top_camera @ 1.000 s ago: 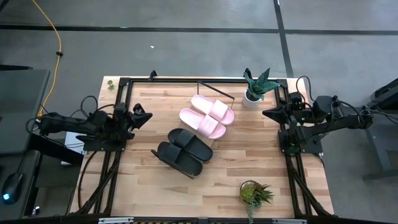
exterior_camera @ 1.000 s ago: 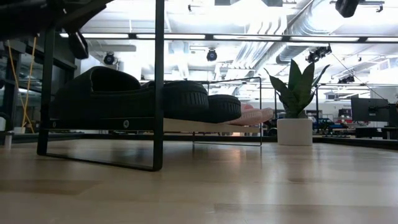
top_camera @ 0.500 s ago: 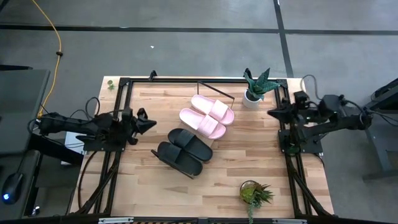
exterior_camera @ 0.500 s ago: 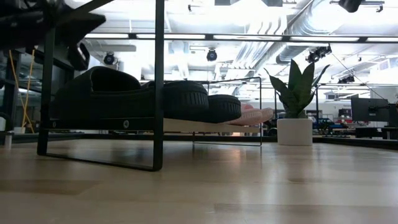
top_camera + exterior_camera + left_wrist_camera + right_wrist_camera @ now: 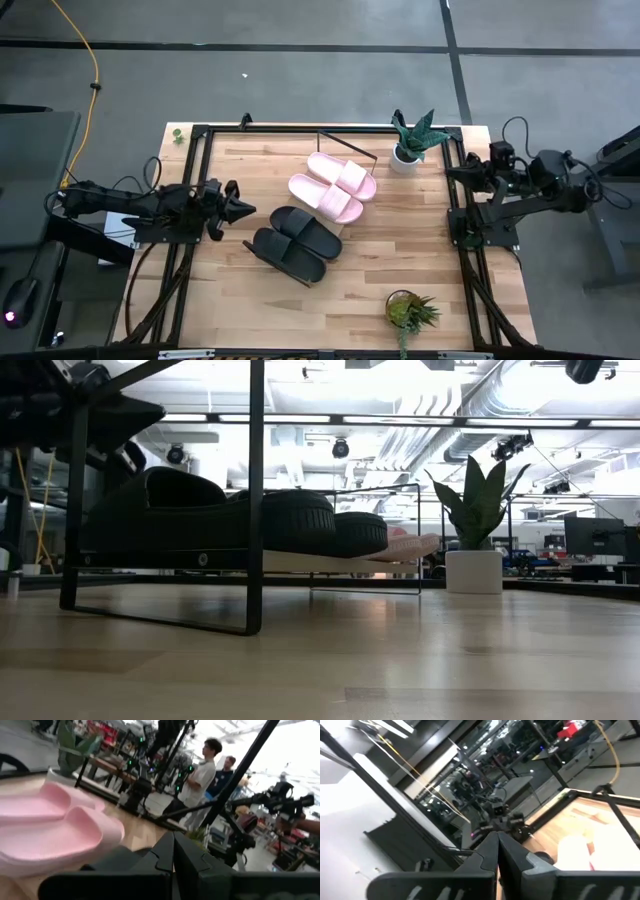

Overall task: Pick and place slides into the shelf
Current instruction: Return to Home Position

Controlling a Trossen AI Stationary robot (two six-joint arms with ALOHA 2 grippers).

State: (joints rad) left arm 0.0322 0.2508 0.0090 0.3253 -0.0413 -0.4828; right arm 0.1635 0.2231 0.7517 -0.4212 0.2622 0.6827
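All the slides lie on the shelf [image 5: 300, 563], soles down, in one slanting row across the table's middle. Two pink slides [image 5: 334, 186] are at the far end, and two black slides [image 5: 296, 241] are at the near end. In the low view the black slides [image 5: 200, 510] hide most of the pink slides [image 5: 405, 546]. My left gripper [image 5: 252, 208] is shut and holds nothing. It hangs level, left of the black slides, pointing at them. My right gripper [image 5: 450, 172] is also shut on nothing, back at the table's right edge.
A potted plant [image 5: 413, 140] in a white pot stands at the far right. A second plant [image 5: 408, 310] stands near the front edge. Black frame rails [image 5: 186, 250] run along both table sides. People [image 5: 202, 772] stand in the room beyond the table.
My left gripper has sunk, tipped from slanting to level, and drifted a little toward the table's near edge beside the black slides. My right gripper has drawn back toward the table's right edge. Both have stayed shut. The slides have not moved.
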